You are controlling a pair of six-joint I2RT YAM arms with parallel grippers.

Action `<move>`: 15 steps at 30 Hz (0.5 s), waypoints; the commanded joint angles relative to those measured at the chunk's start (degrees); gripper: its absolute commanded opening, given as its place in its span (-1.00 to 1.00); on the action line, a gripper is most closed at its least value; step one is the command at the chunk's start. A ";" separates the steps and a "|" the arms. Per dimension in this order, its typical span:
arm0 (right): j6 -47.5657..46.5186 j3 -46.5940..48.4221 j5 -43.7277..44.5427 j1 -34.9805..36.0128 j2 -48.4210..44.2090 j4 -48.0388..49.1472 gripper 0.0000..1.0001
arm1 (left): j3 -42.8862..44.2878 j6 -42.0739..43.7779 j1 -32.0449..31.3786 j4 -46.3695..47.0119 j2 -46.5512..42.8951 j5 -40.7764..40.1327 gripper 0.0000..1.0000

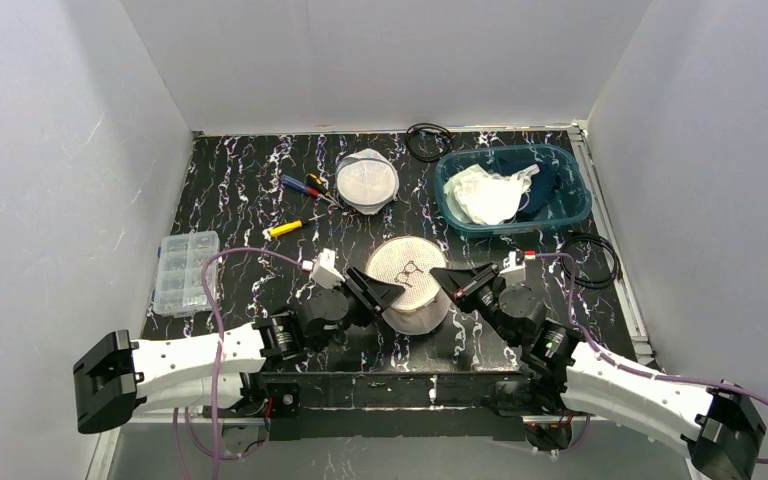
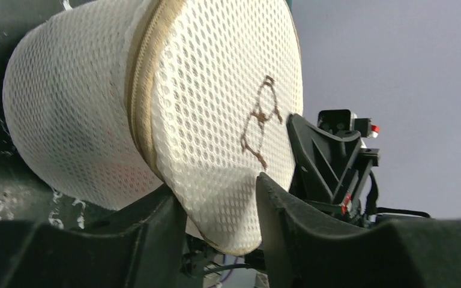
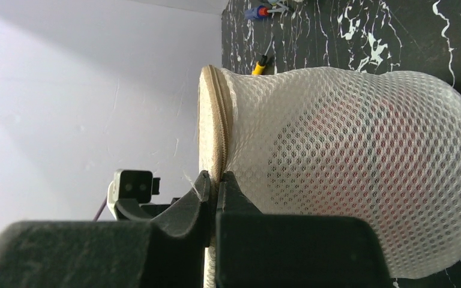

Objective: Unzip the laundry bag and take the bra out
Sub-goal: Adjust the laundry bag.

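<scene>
The laundry bag (image 1: 407,265) stands upright near the front middle of the black marbled table (image 1: 250,200), between the two arms. It is a white mesh drum with a flat round lid, and a brown outline figure (image 2: 261,123) is drawn on the lid. A tan zipper (image 3: 215,120) runs around the rim where the lid meets the wall, and the stretch that shows is closed. The bra (image 3: 342,150) is inside the bag and shows only as a reddish and dark patch through the mesh.

The left end effector (image 1: 392,292) is at the bag's left rim. Its fingers (image 2: 156,240) are partly spread and straddle the edge of the lid, one against the side wall and one against the lid face. The right end effector (image 1: 443,275) is at the bag's right rim. Its fingers (image 3: 234,201) are almost together and pinch the zipper band. I cannot tell whether the pull tab is between them.

Behind the bag lies a second round white mesh case (image 1: 367,180). A pair of screwdrivers (image 1: 305,185) and a yellow-handled one (image 1: 285,228) lie to its left. A clear parts box (image 1: 185,270) sits at the left edge. At the back right, a teal bin (image 1: 520,228) holds white cloth (image 1: 485,195) and dark cloth (image 1: 540,185). One black cable loop (image 1: 428,140) lies at the far edge, and another (image 1: 592,262) lies at the right.
</scene>
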 commanded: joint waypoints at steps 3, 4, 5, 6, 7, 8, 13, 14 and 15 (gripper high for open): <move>-1.25 3.11 -0.11 1.63 -2.07 1.04 -0.97 | 2.17 2.71 3.78 1.32 0.69 2.85 -0.42; -2.94 3.59 -0.65 1.66 -2.76 0.09 -0.97 | 1.98 3.05 4.26 1.31 0.39 3.55 -0.50; -5.01 4.35 -1.21 1.64 -3.53 -1.48 -0.81 | 1.70 3.40 4.83 1.27 -0.28 4.47 -0.58; -7.45 5.40 -1.69 1.63 -4.54 -3.59 -0.45 | 1.30 3.68 5.45 1.23 -1.08 5.52 -0.66; -10.29 6.55 -2.07 1.65 -5.54 -6.31 -0.08 | 0.85 4.21 6.32 1.12 -2.29 6.84 -0.74; -12.98 8.18 -2.59 1.66 -6.60 -9.75 0.20 | 0.47 4.71 7.75 0.46 -4.29 8.40 -0.81; -29.00 16.65 -2.37 1.59 -10.65 -28.91 0.97 | 1.60 5.06 15.99 -11.08 -13.24 19.14 -1.00; -32.40 17.58 -2.98 1.66 -11.34 -30.30 0.97 | 3.37 5.61 17.66 -15.34 -14.56 20.81 -1.00; -34.79 18.06 -4.22 1.66 -11.92 -31.02 0.97 | 5.76 6.71 19.37 -20.21 -15.48 22.93 -1.00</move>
